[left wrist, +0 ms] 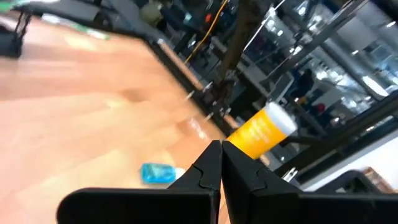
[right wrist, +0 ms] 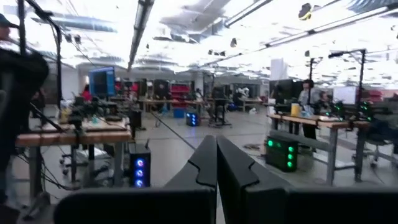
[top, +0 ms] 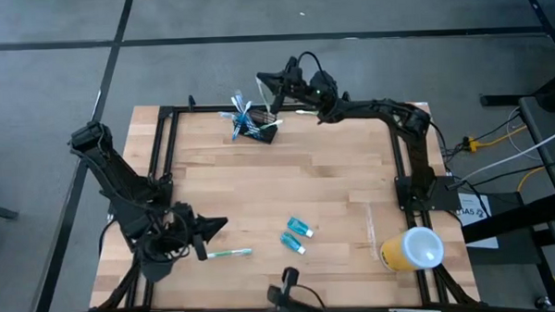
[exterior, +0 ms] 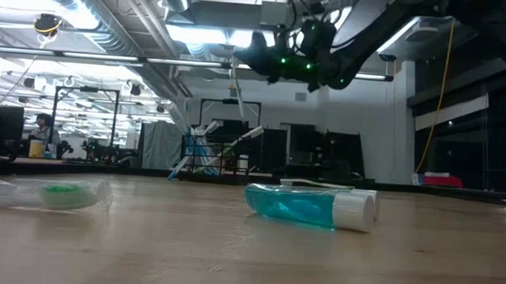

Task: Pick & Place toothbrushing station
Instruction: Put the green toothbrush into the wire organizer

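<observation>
Over on the left, the left gripper (top: 222,223) hangs in the air at the near corner, fingers pressed fully together with nothing between them, and one toothbrush (top: 229,254) lies on the table (top: 260,184) below its tips, not yet picked up. Moving right, two small blue tubes (top: 296,234) rest side by side well clear of either gripper, also waiting. At the far edge stands the wire holder (top: 255,127), already bristling with several brushes, too tangled to count, so the job looks partly done. The right gripper (top: 262,81) hangs in the air just past that holder, fingers closed tight with a toothbrush hanging from their tips. Far right, near corner, one yellow cup (top: 410,249) with a white lid lies apart from both grippers.
</observation>
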Available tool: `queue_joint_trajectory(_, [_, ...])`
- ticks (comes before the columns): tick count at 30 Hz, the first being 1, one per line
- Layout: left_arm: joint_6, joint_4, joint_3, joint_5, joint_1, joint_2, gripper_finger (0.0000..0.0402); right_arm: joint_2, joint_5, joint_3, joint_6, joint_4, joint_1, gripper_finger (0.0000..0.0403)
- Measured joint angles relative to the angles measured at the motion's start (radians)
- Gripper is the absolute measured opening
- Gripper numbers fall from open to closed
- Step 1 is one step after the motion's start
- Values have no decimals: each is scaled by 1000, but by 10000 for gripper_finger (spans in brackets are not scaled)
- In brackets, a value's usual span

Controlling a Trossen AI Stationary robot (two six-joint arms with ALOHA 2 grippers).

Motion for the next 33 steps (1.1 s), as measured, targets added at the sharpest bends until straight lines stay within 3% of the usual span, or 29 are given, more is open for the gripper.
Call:
queue_joint_trajectory(5, [-117,-94,0,55,22,0,1,57,-18,31,12,-1,-21,0])
queue_joint_trajectory(19, [-121,-95,0,49,22,0,1,115,-8,56,59,-35,-58,0])
queue_joint_trajectory(33, [-67,-45,0,37,22,0,3,115,-102,56,233,-26,-95,17])
